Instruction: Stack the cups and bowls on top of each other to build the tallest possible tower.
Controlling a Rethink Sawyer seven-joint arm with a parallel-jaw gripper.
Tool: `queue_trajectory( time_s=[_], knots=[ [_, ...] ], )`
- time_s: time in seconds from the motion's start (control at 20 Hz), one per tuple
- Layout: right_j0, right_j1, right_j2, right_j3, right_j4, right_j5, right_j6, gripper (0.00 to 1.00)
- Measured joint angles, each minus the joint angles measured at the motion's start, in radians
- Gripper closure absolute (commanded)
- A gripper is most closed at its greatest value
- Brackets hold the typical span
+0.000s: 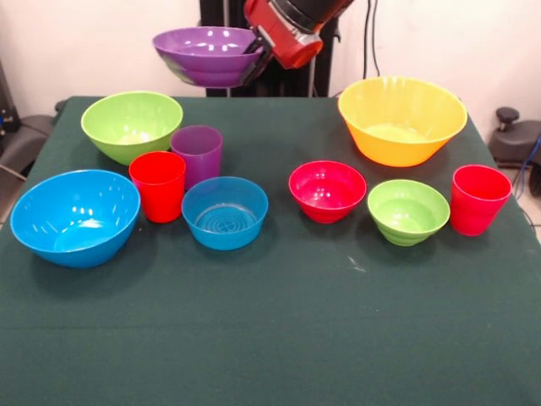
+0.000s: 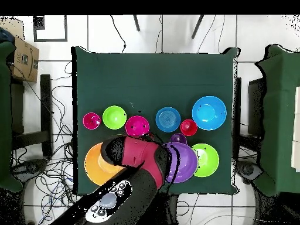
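**Purple bowl held aloft at desk's far edge**

Front view: gripper (image 1: 256, 44) clamped on the rim of the purple bowl (image 1: 207, 55), which hangs clear above the desk (image 1: 270, 338), mouth up, rim roughly level. Overhead view: the arm (image 2: 137, 161) hides part of the yellow bowl (image 2: 96, 167), and the purple bowl (image 2: 181, 161) overlaps the purple cup (image 2: 179, 139); only the front view shows the height gap. Remaining bowls and cups stand upright, openings up, none stacked. Large lime bowl (image 1: 132, 125) sits below-left of the held bowl.
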Motion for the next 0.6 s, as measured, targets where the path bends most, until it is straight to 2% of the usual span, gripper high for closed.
queue_trajectory(
  time_s=[0.6],
  knots=[
    [-0.079, 0.0, 0.014, 0.0, -0.047, -0.098, 0.0, 1.0]
  ],
)
